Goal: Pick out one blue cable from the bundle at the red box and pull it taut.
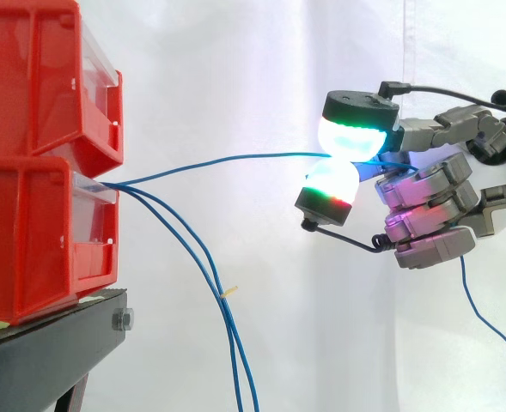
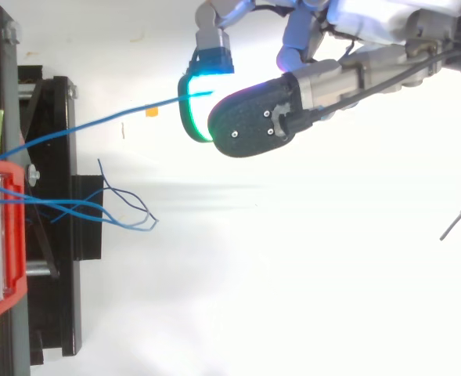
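Note:
Two red bins (image 1: 38, 154) are stacked on a black stand (image 1: 46, 343) at the left. Several thin blue cables come out of the lower bin's front (image 2: 3, 227). One blue cable (image 1: 227, 160) runs nearly level to the right, almost straight, to my hand (image 1: 433, 206). The hand is shut on it: two glowing fingertips (image 1: 353, 137) pinch the cable between them, the upper pad cyan-green, the lower white with a red-green edge. In the top view the same cable (image 2: 97, 119) slants up to the pinching pads (image 2: 195, 106). The other blue cables (image 1: 210, 283) sag down from the bin.
A loose end of blue cable (image 1: 484, 322) hangs down behind the hand at the right. In the top view the slack cables (image 2: 124, 211) loop on the floor beside the stand. A white curtain backs the scene.

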`<state>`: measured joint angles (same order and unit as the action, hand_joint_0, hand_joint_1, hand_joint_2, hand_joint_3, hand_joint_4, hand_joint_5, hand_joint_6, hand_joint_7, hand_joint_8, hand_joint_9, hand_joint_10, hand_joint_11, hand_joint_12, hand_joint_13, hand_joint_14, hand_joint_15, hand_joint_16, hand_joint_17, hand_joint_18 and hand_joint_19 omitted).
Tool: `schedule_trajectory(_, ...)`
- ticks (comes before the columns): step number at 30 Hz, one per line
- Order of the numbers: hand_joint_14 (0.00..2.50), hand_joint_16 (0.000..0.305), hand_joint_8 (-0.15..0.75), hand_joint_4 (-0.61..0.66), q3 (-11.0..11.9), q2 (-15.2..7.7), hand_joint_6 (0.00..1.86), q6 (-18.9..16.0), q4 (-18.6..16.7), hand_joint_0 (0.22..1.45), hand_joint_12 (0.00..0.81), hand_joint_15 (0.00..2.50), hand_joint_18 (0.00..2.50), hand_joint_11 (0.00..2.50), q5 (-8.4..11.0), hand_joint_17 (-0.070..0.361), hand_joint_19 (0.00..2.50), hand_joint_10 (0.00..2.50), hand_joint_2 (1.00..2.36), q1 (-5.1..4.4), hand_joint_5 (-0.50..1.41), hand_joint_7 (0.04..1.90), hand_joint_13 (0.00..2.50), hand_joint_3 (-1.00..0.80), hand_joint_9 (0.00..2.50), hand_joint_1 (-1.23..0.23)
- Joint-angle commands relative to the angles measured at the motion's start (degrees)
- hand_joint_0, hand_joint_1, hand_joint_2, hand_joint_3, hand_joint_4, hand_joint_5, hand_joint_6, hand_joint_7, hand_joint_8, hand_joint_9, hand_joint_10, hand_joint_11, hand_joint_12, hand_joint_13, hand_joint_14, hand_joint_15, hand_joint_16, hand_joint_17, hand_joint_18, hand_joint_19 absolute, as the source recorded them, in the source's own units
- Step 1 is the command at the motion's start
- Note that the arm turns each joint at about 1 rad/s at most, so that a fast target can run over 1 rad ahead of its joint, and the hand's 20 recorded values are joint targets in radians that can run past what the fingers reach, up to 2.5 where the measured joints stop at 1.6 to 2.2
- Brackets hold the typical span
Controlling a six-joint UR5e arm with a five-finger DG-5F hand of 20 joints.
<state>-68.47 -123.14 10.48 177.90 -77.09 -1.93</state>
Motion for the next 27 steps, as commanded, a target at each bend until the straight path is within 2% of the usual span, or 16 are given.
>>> schedule_trajectory(1,2.22,0.042,0.255,-0.01,0.0,0.0,0.91,0.2,0.0,0.66,0.321,1.16,1.21,1.6,0.01,0.095,1.71,0.84,1.02,0.0,-0.17,1.14,1.19,-0.21,1.49,-0.73)
schedule_trajectory(27,2.18,0.043,0.252,-0.01,0.0,0.0,0.9,0.2,0.0,0.66,0.322,1.19,1.2,1.6,0.01,0.096,1.7,0.82,1.02,0.0,-0.18,1.13,1.18,-0.23,1.48,-0.72)
